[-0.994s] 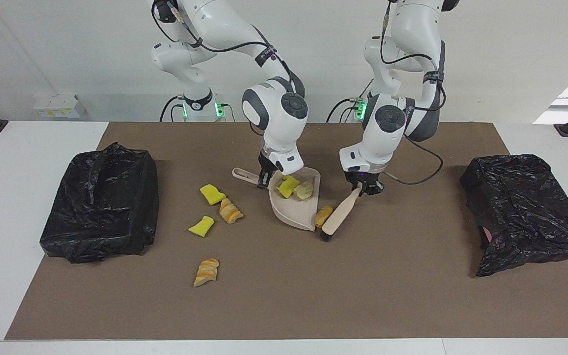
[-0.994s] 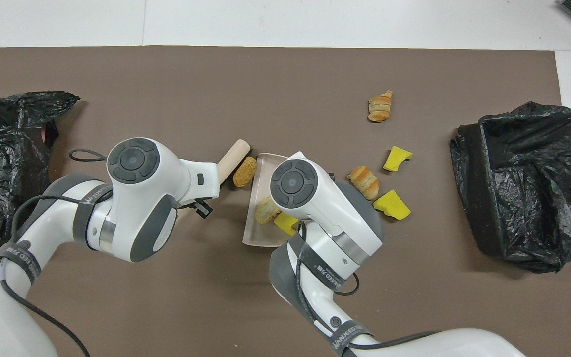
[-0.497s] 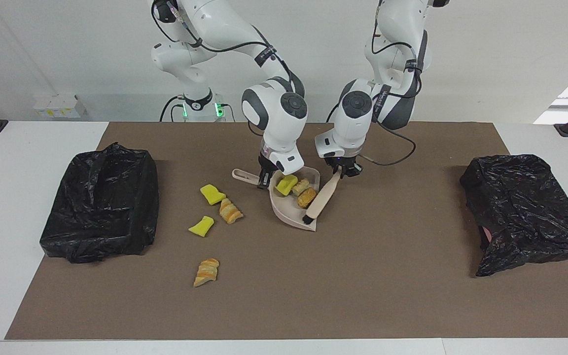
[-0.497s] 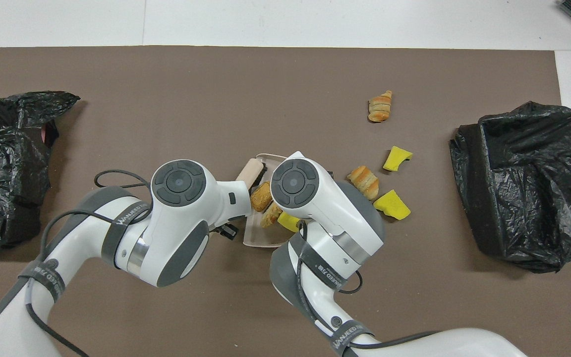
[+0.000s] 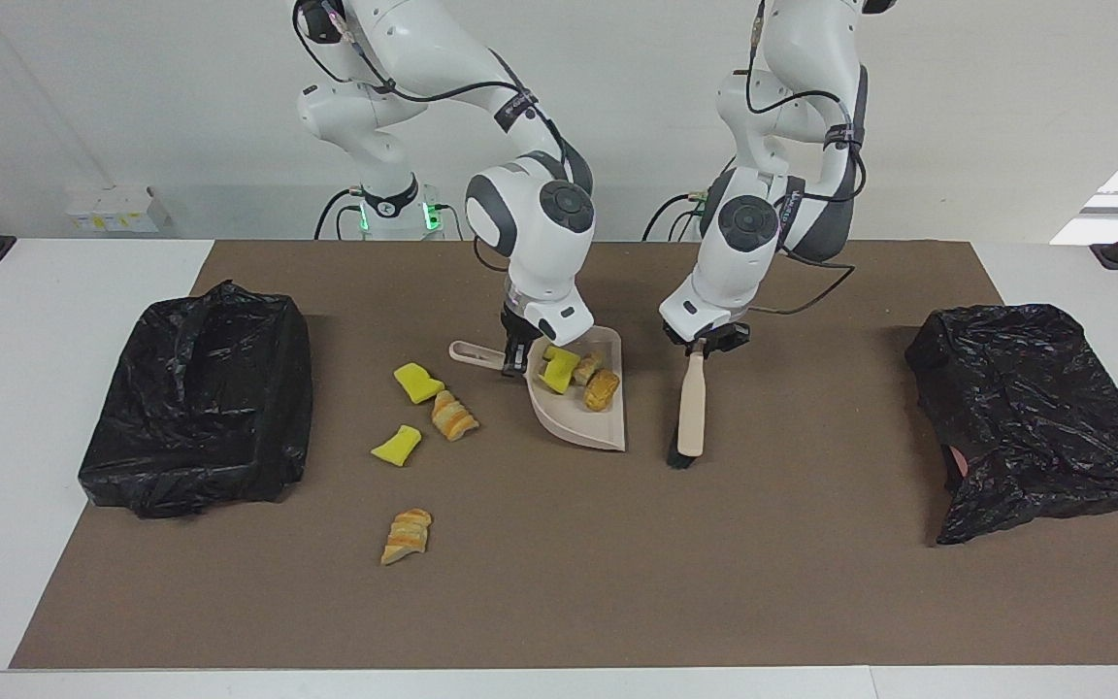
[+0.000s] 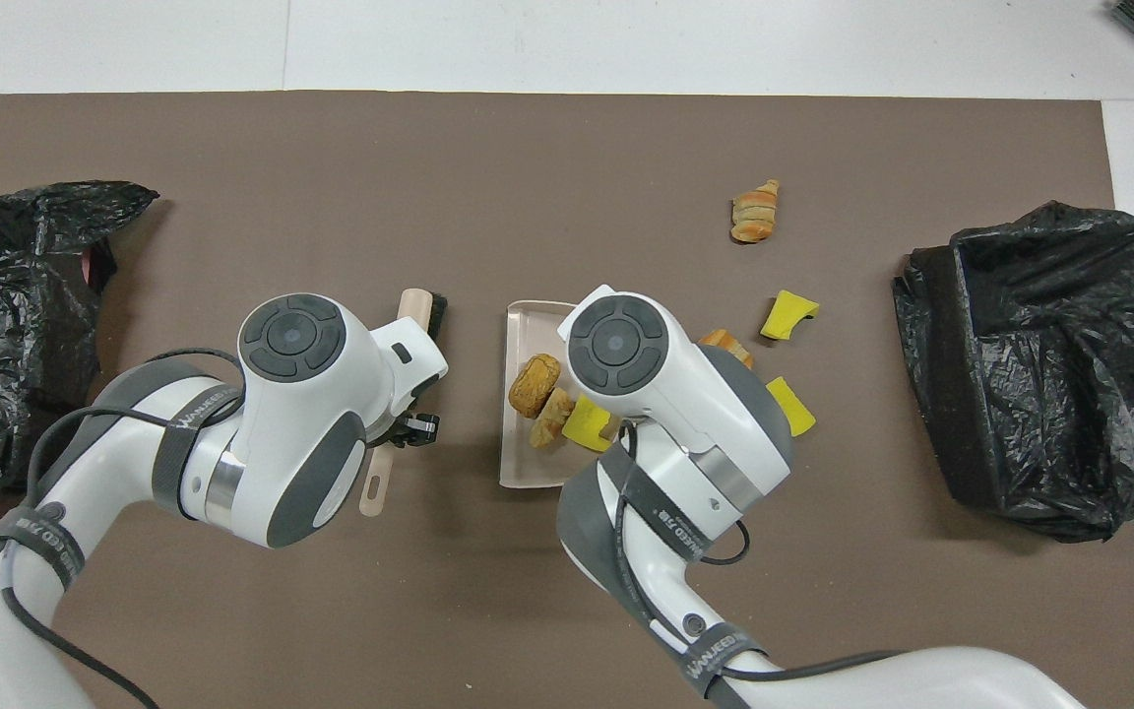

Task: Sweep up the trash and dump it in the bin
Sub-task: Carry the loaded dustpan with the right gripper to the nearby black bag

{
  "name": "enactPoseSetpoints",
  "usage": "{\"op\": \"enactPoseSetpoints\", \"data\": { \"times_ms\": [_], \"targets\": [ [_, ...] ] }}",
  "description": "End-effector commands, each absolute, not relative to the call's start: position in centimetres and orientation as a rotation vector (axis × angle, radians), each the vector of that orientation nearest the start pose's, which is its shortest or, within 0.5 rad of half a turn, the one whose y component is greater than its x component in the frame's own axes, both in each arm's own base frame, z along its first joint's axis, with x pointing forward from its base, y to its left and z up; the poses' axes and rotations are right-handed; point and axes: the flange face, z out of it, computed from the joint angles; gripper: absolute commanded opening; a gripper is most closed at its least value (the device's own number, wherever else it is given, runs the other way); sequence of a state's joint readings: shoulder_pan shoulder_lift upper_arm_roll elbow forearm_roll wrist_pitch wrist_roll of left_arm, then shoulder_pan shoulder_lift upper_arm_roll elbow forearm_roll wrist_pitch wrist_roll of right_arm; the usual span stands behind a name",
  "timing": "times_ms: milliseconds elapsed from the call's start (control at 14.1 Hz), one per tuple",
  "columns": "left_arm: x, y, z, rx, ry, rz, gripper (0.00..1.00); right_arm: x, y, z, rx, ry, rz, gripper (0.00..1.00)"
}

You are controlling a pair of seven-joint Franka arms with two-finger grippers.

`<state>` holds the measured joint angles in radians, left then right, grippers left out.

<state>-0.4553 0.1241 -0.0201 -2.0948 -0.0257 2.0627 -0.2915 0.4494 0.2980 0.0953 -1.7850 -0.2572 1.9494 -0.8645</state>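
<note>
**Dustpan loaded with three scraps, brush held beside it**

The right gripper is pinching the handle of the beige plastic dustpan, which is sitting mid-counter on the brown mat, slightly tilted with its open lip pointing toward the left arm's end. Three scraps are lying in the pan: one bright yellow foam chunk and two tan-orange bread-like pieces, bunched across the middle.

The left gripper is clamping the thin end of the tan wooden hand brush. The brush is hanging just beside the dustpan, toward the left arm's end of the counter, apart from it, with the black bristles down at the mat.

Four scraps are lying loose on the mat, toward the right arm's end: a yellow foam wedge touching a striped bread piece, a second yellow chunk near them, and another striped bread piece farther from the robots, well apart.

A bin lined with a black plastic bag is sitting at the right arm's end of the counter, mouth open. A second black-bagged bin is sitting at the left arm's end.
</note>
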Motion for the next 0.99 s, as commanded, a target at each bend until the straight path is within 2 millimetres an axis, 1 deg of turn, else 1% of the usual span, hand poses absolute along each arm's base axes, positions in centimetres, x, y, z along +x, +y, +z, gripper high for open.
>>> {"op": "enactPoseSetpoints", "data": {
  "times_ms": [0, 71, 142, 213, 284, 355, 497, 568, 710, 781, 852, 923],
  "targets": [
    [45.9, -25.1, 35.1, -3.057, 0.080, 0.268, 0.00, 55.8, 25.4, 42.5, -2.388, -2.300, 0.160, 0.00],
    [44.9, -26.0, 35.2, -3.048, 0.007, 0.266, 0.00, 56.3, 23.6, 43.8, -2.376, -2.295, 0.129, 0.00],
    [43.4, -27.4, 35.3, -3.036, -0.047, 0.261, 0.00, 57.1, 21.2, 45.0, -2.357, -2.285, 0.095, 0.00],
    [42.3, -28.2, 35.1, -3.031, -0.105, 0.248, 0.00, 57.7, 19.0, 46.1, -2.339, -2.277, 0.062, 0.00],
    [41.1, -29.3, 35.1, -3.032, -0.094, 0.234, 0.00, 58.4, 16.4, 46.9, -2.330, -2.268, 0.038, 0.00],
    [39.8, -30.4, 35.1, -3.035, -0.078, 0.228, 0.00, 58.7, 14.0, 48.0, -2.329, -2.270, 0.014, 0.00],
    [37.0, -32.3, 35.1, -3.047, -0.073, 0.201, 0.00, 59.2, 9.3, 49.4, -2.341, -2.265, 0.000, 0.00],
    [34.9, -33.3, 35.0, -3.071, -0.078, 0.174, 0.00, 59.4, 6.3, 50.2, -2.356, -2.246, -0.021, 0.00],
    [30.4, -34.8, 34.7, -3.102, -0.027, 0.126, 0.00, 59.6, 0.6, 50.9, -2.373, -2.197, -0.048, 0.00],
    [29.1, -35.4, 34.7, -3.124, -0.039, 0.113, 0.00, 59.6, -2.1, 51.7, -2.409, -2.166, -0.062, 0.00],
    [28.3, -36.1, 34.8, -3.148, -0.116, 0.145, 0.00, 59.5, -5.0, 52.2, -2.445, -2.137, -0.065, 0.00],
    [27.4, -36.7, 34.9, -3.162, -0.131, 0.169, 0.00, 59.2, -7.8, 52.3, -2.464, -2.120, -0.062, 0.00]
  ]
}}
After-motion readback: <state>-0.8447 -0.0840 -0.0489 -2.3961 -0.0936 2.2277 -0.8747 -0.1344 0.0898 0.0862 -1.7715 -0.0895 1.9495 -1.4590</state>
